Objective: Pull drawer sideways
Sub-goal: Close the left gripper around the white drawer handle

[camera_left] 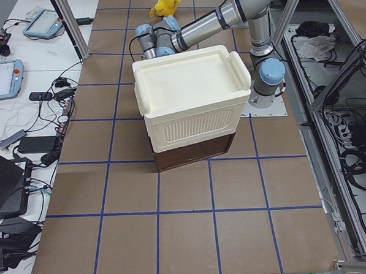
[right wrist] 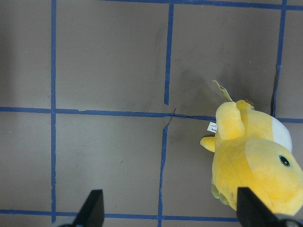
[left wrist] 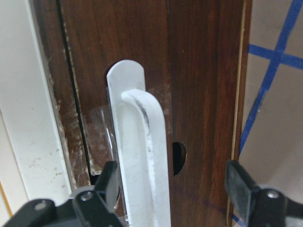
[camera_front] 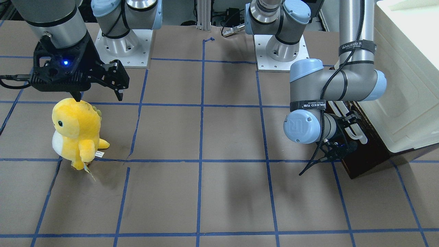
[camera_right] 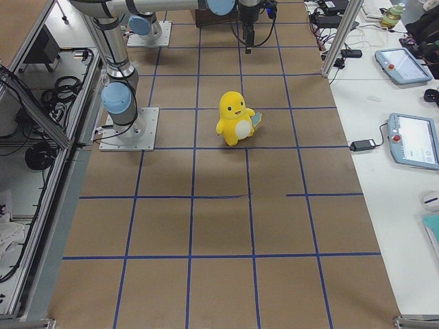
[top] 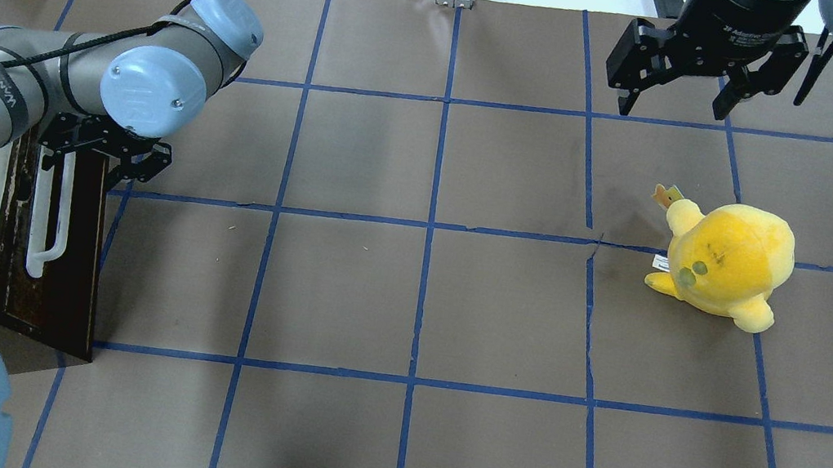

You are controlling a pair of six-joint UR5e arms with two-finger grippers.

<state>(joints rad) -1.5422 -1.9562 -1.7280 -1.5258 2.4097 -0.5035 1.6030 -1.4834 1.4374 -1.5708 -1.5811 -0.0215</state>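
Observation:
The drawer [top: 49, 286] has a dark brown wooden front with a long white bar handle [top: 47, 220] and sits under the cream-white cabinet at the table's left end. My left gripper [top: 84, 164] is open at the handle's far end. In the left wrist view its fingers [left wrist: 106, 182] straddle the handle [left wrist: 142, 156], which lies close to the left finger without being clamped. My right gripper [top: 676, 99] is open and empty, raised above the table's far right, beyond the plush toy.
A yellow plush toy [top: 726, 260] stands on the right half of the table, also in the right wrist view [right wrist: 255, 161]. The cream-white cabinet [camera_left: 190, 100] sits on top of the drawer. Brown paper with a blue tape grid [top: 430, 228] covers the table.

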